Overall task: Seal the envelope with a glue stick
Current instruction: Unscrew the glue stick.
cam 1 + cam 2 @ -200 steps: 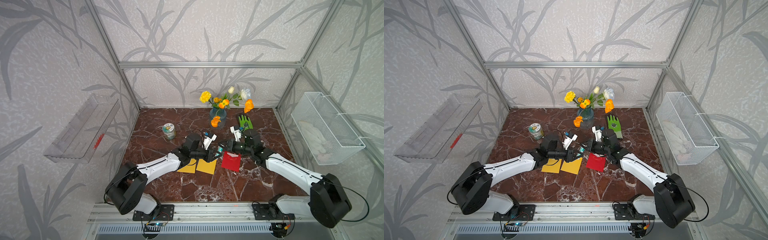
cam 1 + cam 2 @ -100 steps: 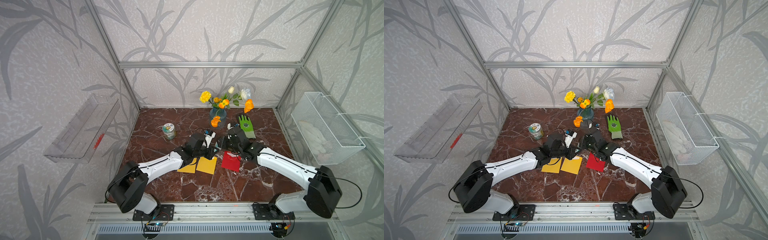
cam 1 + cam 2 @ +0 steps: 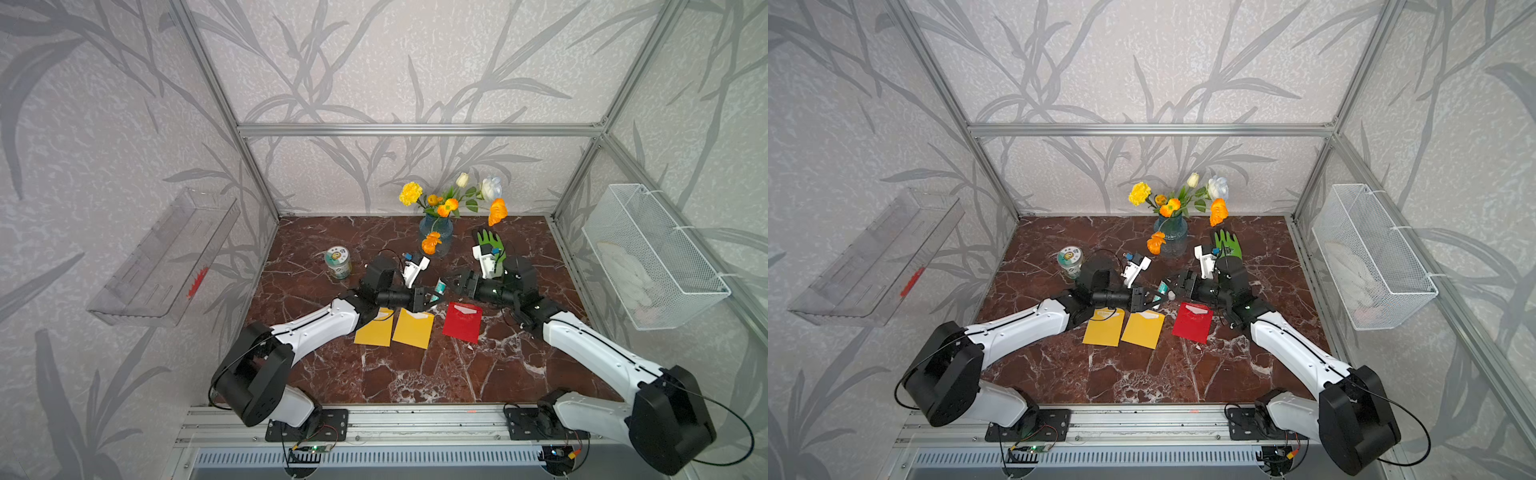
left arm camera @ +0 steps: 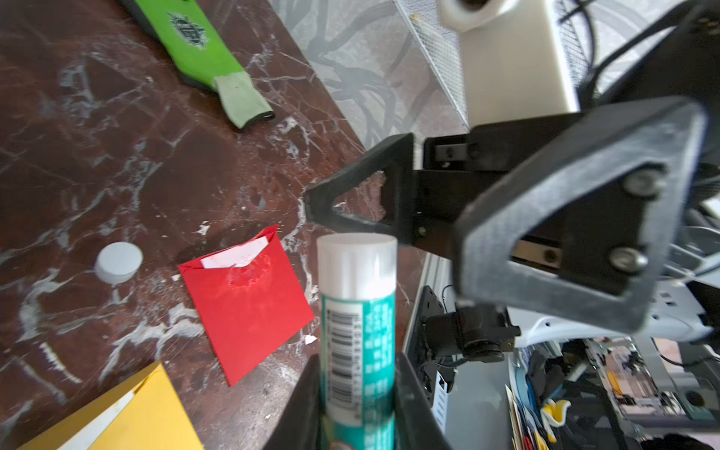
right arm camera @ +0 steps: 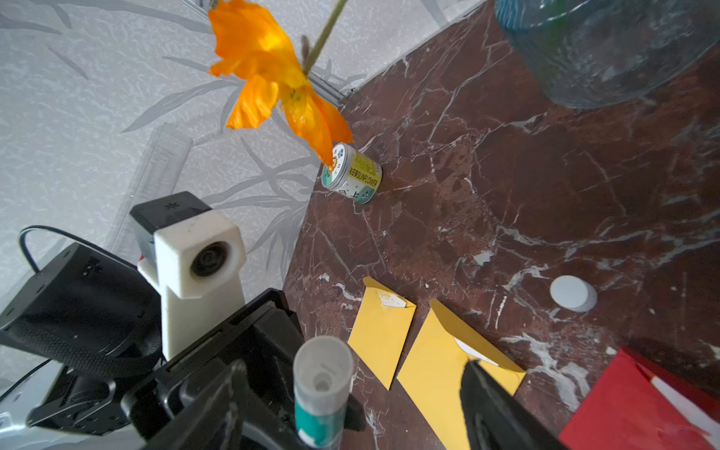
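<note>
— While the left gripper (image 4: 356, 364) faces the right one over the middle of the marble tabletop (image 3: 374, 245), what does it have?

— Its jaws are drawn in tight on the glue stick (image 4: 356, 307), pinching the lower part of the green label. The tube is off the marble, just past the flap ends of the red envelope (image 3: 462, 323) and the yellow envelope (image 3: 413, 328) nearest it.

— Is it capped?

— No. The white cap (image 4: 119, 262) lies flat on the marble by itself, near the red envelope's flap end. The tube's bare end points at the right gripper (image 3: 459, 284).

— And that one?

— Its jaws are spread wide and hold nothing. In the right wrist view the tube's end shows between the two fingers (image 5: 487, 405), clear of both.

— How do the envelopes lie?

— All flat. The red one's flap is open with a white slip at the mouth. A second yellow envelope (image 3: 374, 332) lies alongside the first. Behind them stand a vase of flowers (image 3: 435, 232) and a small jar (image 3: 338, 262), and a green glove (image 3: 490, 245) lies there too.
</note>
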Controlling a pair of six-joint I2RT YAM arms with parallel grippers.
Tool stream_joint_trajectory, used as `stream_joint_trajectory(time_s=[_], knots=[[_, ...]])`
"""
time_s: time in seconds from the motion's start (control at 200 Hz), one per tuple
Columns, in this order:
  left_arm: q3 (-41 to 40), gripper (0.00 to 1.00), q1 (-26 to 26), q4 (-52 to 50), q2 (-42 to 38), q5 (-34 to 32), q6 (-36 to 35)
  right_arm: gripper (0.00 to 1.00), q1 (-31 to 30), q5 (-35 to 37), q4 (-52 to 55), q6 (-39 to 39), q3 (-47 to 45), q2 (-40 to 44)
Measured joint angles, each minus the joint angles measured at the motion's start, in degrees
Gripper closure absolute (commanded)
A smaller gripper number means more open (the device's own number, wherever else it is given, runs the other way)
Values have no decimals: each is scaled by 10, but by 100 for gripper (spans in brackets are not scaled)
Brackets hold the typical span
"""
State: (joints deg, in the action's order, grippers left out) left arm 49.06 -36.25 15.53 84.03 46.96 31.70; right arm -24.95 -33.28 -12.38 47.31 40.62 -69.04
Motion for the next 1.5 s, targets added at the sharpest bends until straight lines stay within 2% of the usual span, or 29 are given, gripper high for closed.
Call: stream_joint_trajectory(time_s=[0.12, 0.195, 0.435, 0.485, 0.595, 0.67, 0.79, 1.02, 1.205, 1.315, 1.5], knots=[[-5, 100, 0, 17, -4, 28, 11, 34, 1, -40, -53, 25, -5, -12], [-7, 100, 0, 24, -4, 38, 18, 47, 1, -61, -77, 32, -5, -21], [-12, 100, 0, 34, -4, 46, 27, 70, 1, -93, -104, 47, -5, -44], [-12, 100, 0, 34, -4, 47, 28, 69, 1, -95, -106, 52, -5, -44], [-12, 100, 0, 36, -4, 50, 28, 56, 2, -94, -108, 53, -5, -44], [-13, 100, 0, 38, -4, 52, 28, 56, 5, -92, -109, 53, -5, -44], [-17, 100, 0, 39, -3, 52, 28, 61, 10, -92, -109, 53, -5, -44], [-19, 100, 0, 40, 0, 54, 28, 78, 10, -93, -107, 51, -5, -44], [-20, 100, 0, 38, 3, 52, 28, 81, 10, -87, -82, 40, 2, -44], [-20, 100, 0, 26, 5, 31, 20, 81, -5, -37, -7, 19, 28, -44], [-25, 100, -9, 3, 5, -49, -16, 82, -60, 134, 110, 9, 84, -62]])
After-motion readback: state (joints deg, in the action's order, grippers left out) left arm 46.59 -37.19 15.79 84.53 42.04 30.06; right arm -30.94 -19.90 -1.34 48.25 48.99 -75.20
